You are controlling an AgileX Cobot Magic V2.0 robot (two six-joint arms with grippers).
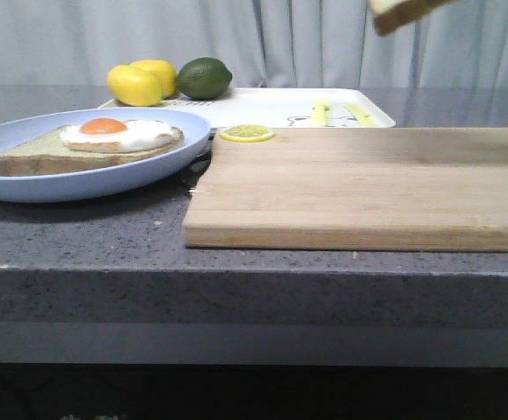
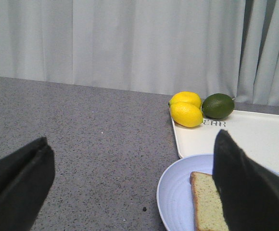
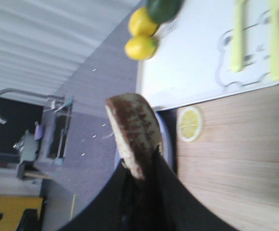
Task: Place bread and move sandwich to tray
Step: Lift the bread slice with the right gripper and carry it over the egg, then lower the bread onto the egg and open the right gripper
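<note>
The bare bread slice (image 1: 405, 12) hangs high at the top edge of the front view, over the cutting board. In the right wrist view my right gripper (image 3: 142, 171) is shut on this bread (image 3: 133, 132). The light blue plate (image 1: 140, 171) at the left holds a toast slice (image 1: 26, 157) topped with a fried egg (image 1: 118, 134). The plate (image 2: 178, 192) and its toast (image 2: 207, 204) also show in the left wrist view. My left gripper (image 2: 134, 183) is open and empty, low beside the plate. The white tray (image 1: 280, 107) lies at the back.
A wooden cutting board (image 1: 368, 184) fills the middle and right of the counter. A lemon slice (image 1: 246, 133) lies at its far left corner. Two lemons (image 1: 142, 82) and an avocado (image 1: 204, 77) sit on the tray's left end. Yellow utensils (image 1: 321, 112) show on the tray.
</note>
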